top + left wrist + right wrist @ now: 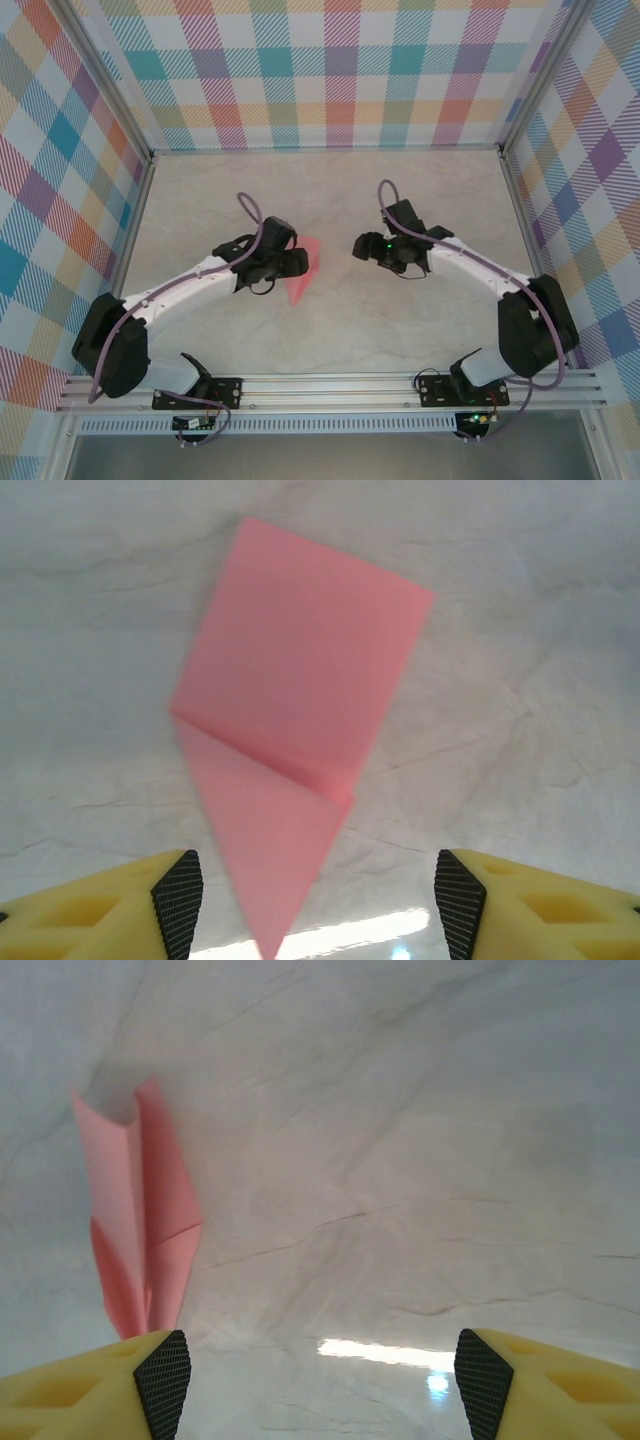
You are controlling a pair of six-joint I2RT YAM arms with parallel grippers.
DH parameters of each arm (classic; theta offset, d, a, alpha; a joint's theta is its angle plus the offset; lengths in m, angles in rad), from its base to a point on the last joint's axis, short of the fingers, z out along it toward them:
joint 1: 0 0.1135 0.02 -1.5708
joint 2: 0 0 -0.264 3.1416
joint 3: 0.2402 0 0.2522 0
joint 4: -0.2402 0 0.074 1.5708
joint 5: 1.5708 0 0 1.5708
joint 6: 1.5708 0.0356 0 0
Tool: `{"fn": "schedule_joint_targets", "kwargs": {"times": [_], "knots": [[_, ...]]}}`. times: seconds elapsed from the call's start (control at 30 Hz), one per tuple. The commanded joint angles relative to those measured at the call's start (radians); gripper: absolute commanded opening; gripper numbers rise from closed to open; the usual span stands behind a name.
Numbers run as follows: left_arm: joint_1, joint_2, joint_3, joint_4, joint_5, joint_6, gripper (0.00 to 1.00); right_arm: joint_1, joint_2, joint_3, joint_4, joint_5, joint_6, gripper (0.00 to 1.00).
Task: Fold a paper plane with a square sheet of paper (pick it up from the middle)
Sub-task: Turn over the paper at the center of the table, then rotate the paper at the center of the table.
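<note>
Paper (pixel 300 680), salmon-pink, creased into pointed wedge on marbled table (pixel 520 630).

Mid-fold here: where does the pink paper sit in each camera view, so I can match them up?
Top external: the pink paper lies left of centre, at the tip of the left gripper.
Left wrist: the paper is mid-frame, its point reaching the bottom edge.
Right wrist: the paper is a narrow folded shape at the left side.
Shared landmark: the pale veined tabletop beneath it.
</note>
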State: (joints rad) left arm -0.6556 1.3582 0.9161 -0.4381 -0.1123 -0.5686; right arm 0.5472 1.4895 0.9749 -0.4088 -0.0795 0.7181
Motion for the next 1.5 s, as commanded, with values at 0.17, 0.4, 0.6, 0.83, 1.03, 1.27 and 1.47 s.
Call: {"fn": "schedule_joint_targets", "kwargs": {"times": [0.17,0.4,0.6,0.83,1.03,1.27,1.47], "knots": [[0.198,-0.154,-0.200,0.035,0.075,-0.137,0.73,0.255,0.247,0.256,-0.042,0.012,-0.028,0.68],[0.330,-0.215,-0.285,0.049,0.145,-0.152,0.76,0.360,0.420,0.422,-0.047,-0.082,-0.055,0.51],[0.355,-0.215,-0.303,0.055,0.164,-0.143,0.76,0.363,0.529,0.503,-0.077,-0.106,-0.067,0.46],[0.361,-0.208,-0.315,0.071,0.181,-0.142,0.77,0.363,0.601,0.555,-0.163,-0.040,-0.103,0.46],[0.363,-0.206,-0.315,0.077,0.188,-0.141,0.77,0.362,0.633,0.560,-0.172,-0.024,-0.130,0.46],[0.363,-0.206,-0.316,0.078,0.193,-0.139,0.78,0.362,0.650,0.558,-0.194,-0.006,-0.183,0.45],[0.364,-0.202,-0.318,0.097,0.224,-0.135,0.78,0.361,0.586,0.476,-0.176,-0.076,-0.339,0.43]]}}
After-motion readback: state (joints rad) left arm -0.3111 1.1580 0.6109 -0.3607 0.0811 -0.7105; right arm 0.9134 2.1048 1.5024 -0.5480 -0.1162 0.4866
